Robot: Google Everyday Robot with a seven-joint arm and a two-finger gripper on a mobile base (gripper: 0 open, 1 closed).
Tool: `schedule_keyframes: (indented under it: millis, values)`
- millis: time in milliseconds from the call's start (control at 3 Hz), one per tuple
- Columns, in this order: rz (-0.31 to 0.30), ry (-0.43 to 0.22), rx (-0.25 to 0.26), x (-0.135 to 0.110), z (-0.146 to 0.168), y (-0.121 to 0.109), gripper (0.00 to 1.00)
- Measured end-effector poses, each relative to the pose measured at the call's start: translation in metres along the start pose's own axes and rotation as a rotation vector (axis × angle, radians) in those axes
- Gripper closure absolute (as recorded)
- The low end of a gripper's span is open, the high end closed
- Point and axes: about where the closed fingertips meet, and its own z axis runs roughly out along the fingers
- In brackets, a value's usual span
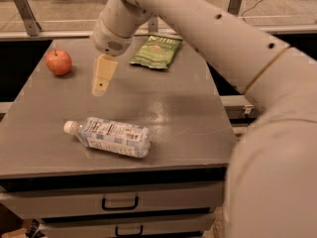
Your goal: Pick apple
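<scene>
The apple (59, 62) is small, round and red-orange, and sits near the far left corner of the grey table (188, 108). My gripper (101, 86) hangs from the white arm above the table, to the right of the apple and a little nearer the camera, not touching it. Only cream-coloured finger material shows, pointing down.
A clear water bottle (111, 136) with a white cap lies on its side near the table's front. A green snack bag (156, 50) lies at the far edge, right of the gripper. Drawers with handles (119, 202) sit below the tabletop. My arm fills the right side.
</scene>
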Motion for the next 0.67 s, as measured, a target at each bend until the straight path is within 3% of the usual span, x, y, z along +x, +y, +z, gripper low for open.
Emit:
schedule_keyframes:
  millis: [333, 667]
  values:
    - [0.041, -0.120, 0.025, -0.028, 0.038, -0.049, 0.00]
    - [0.124, -0.219, 0.054, -0.043, 0.063, -0.083, 0.00]
